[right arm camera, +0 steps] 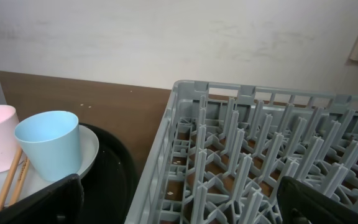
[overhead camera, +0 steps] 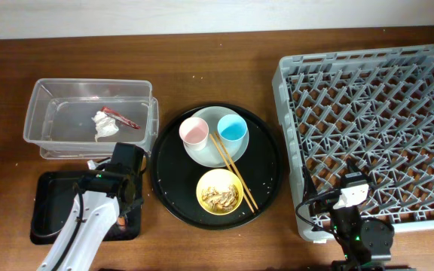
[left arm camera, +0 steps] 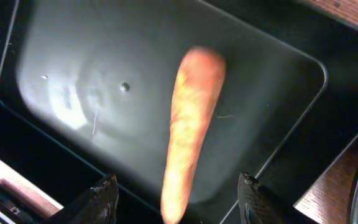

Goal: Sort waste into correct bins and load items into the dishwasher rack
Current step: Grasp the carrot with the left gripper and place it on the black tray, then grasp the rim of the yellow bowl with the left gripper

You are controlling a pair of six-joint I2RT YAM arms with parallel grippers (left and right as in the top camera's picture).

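Left gripper (left arm camera: 178,182), fingers spread, over the one shallow black rectangular tray (left arm camera: 73,74), with one small orange carrot-like piece (left arm camera: 194,112) between them.

Right gripper (right arm camera: 179,186), fingers wide apart, sat at the near left corner of the one large square grey plastic rack (overhead camera: 285,113). One crumpled white tissue (overhead camera: 104,124) and one small red wrapper (overhead camera: 119,117) lay in the clear rectangular plastic tub (overhead camera: 32,113). The large round black tray (overhead camera: 172,188) held one small pink cup (overhead camera: 194,132) and one small blue cup (overhead camera: 233,128) on a pale round plate (overhead camera: 202,154), two thin wooden chopsticks (overhead camera: 232,169), and one yellow bowl (overhead camera: 200,192) of beige food scraps (overhead camera: 221,197). The carrot-like piece was blurred, its contact unclear; the rack was cut off at the right.
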